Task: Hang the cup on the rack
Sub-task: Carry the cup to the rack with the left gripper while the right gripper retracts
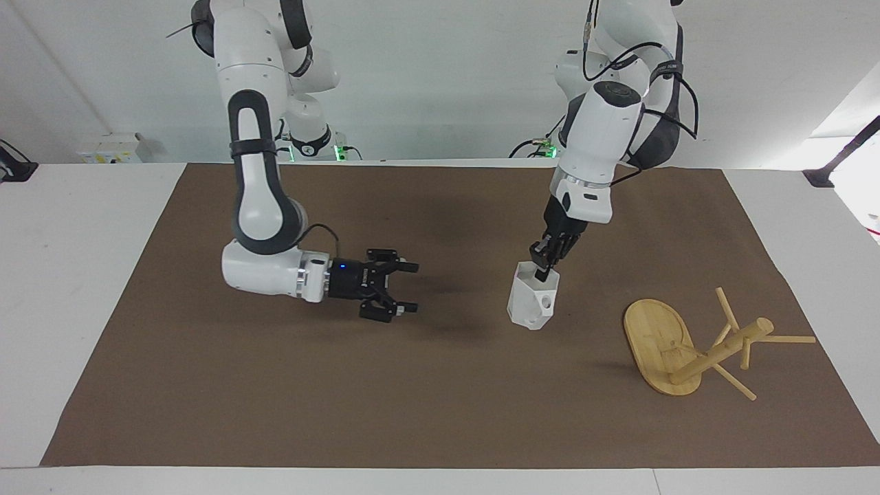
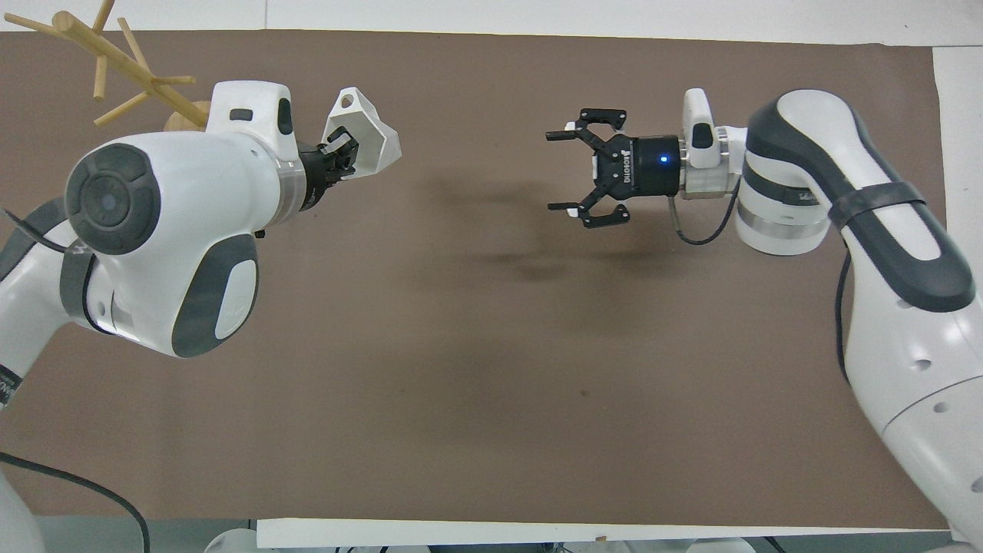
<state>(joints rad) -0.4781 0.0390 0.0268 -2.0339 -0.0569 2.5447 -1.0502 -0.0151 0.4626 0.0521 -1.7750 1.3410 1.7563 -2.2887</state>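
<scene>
Cup (image 1: 531,302) hangs mid-frame, rim pinched by the left gripper (image 1: 543,269); right gripper (image 1: 405,287) spread empty; rack (image 1: 694,344) standing lower right.

Overhead, the left arm (image 2: 153,230) hides part of the rack (image 2: 107,57), whose base barely peeks out and whose pegs run off the top edge, while the cup (image 2: 365,138) masks the left gripper's (image 2: 342,150) fingertips.

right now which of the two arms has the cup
The left gripper, its fingers shut on the rim of the white cup above the brown mat. The right gripper hangs open with nothing in it.
</scene>
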